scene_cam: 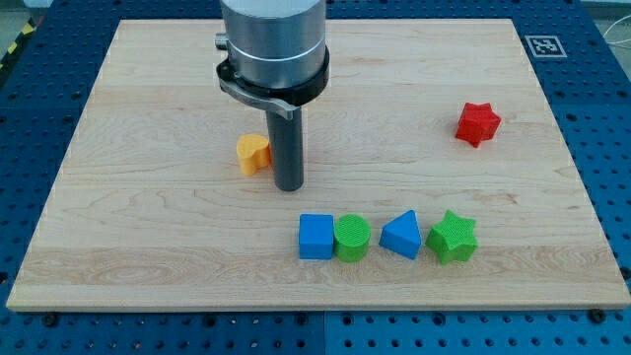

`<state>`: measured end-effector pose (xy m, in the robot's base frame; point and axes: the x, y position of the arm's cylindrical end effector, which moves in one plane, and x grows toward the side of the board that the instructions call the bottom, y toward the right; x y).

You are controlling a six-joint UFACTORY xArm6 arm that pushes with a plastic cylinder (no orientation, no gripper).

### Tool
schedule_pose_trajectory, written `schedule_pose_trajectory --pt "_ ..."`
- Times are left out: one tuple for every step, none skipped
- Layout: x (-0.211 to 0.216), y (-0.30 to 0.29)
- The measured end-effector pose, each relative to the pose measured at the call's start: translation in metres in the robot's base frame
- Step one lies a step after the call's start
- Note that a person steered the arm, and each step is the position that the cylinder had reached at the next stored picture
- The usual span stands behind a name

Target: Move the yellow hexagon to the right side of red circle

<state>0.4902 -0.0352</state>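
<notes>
An orange-yellow block [252, 154] lies left of the board's middle; its shape looks like a heart rather than a clear hexagon, and its right edge shows just left of my rod. My tip [288, 187] rests on the board just right of and slightly below this block, touching or nearly touching it. One red block [478, 123] is star-shaped and lies far to the view's right, in the upper half. The red circle is just right of the orange-yellow block, mostly hidden behind my rod.
A row of blocks lies below my tip toward the view's bottom: a blue cube [316, 237], a green cylinder [352, 238], a blue triangle [401, 235] and a green star [453, 237]. The wooden board [148, 247] is edged by a blue perforated table.
</notes>
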Motion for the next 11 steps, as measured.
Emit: schedule_pose_trajectory --pt "-0.002 0.000" --pt "-0.004 0.000" --pt "-0.004 0.000" --pt "-0.007 0.022" --pt "-0.031 0.066" --pt "-0.074 0.102" --pt "-0.111 0.109" --pt "-0.143 0.109" --pt "-0.175 0.106" --pt "-0.192 0.084" --pt "-0.193 0.042"
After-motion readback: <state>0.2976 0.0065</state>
